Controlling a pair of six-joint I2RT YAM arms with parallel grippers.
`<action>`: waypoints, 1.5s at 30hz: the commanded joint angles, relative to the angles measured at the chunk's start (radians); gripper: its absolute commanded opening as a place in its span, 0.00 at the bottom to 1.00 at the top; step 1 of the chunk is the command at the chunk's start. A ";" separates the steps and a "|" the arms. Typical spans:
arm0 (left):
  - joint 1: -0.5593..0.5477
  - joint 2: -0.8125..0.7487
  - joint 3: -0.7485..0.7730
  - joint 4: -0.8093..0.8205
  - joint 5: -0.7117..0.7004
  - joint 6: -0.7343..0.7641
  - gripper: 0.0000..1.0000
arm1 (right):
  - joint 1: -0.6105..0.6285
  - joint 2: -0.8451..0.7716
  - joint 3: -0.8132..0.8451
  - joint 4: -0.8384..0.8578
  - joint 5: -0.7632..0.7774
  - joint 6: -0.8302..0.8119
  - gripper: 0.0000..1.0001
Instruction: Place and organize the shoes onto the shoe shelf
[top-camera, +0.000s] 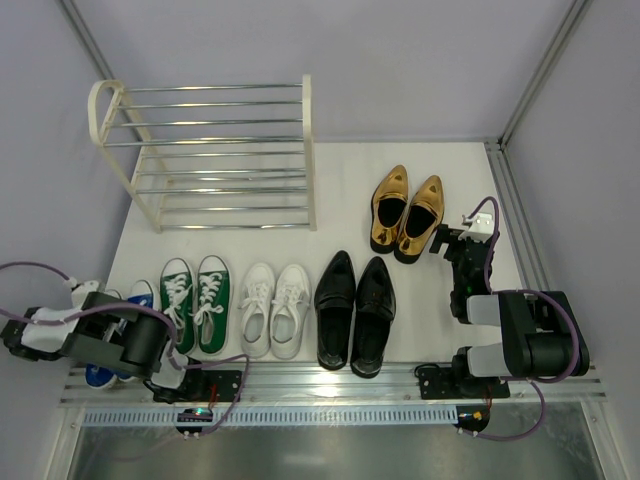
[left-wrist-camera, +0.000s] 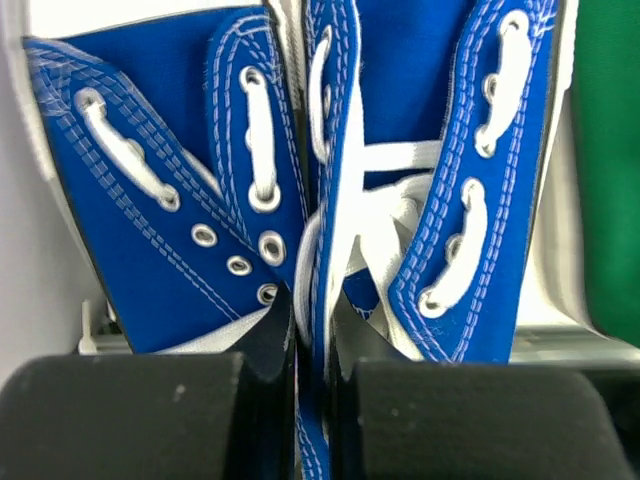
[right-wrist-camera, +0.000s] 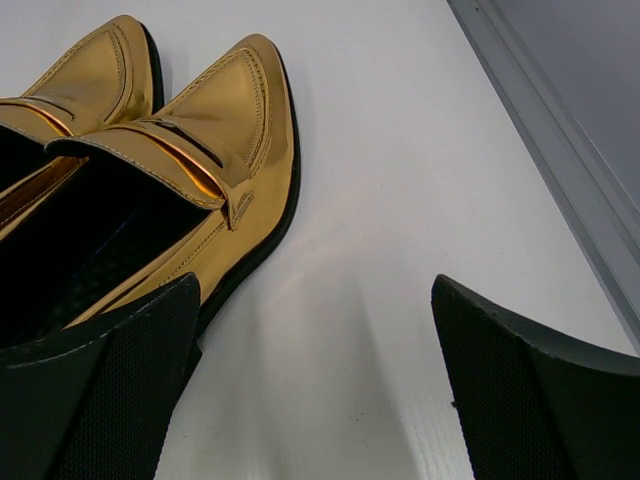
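Note:
The blue sneakers (top-camera: 141, 294) lie at the far left of the near row, mostly under my left arm. My left gripper (top-camera: 113, 308) is shut on their two inner edges, pinched together between its jaws (left-wrist-camera: 315, 400); blue canvas (left-wrist-camera: 150, 200) and white laces fill the left wrist view. The gold pointed shoes (top-camera: 407, 210) stand at the right, further back. My right gripper (top-camera: 446, 243) is open and empty (right-wrist-camera: 315, 380) beside the right gold shoe (right-wrist-camera: 230, 110), its left finger against that shoe's side. The shoe shelf (top-camera: 308, 150) stands empty at the back left.
Green sneakers (top-camera: 195, 300), white sneakers (top-camera: 275, 308) and black loafers (top-camera: 355, 310) stand in a row along the near side. A green sneaker edge (left-wrist-camera: 610, 150) lies right of the blue pair. A metal rail (top-camera: 520, 240) borders the table's right edge.

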 joint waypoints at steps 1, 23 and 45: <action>-0.037 -0.092 0.126 -0.257 0.085 0.012 0.00 | 0.001 -0.008 0.006 0.076 -0.002 -0.006 0.97; -0.780 -0.298 0.375 -0.090 -0.002 -0.836 0.00 | 0.001 -0.007 0.005 0.075 -0.002 -0.006 0.97; -1.178 -0.252 0.068 0.696 -0.358 -1.306 0.00 | 0.001 -0.009 0.006 0.076 -0.002 -0.006 0.97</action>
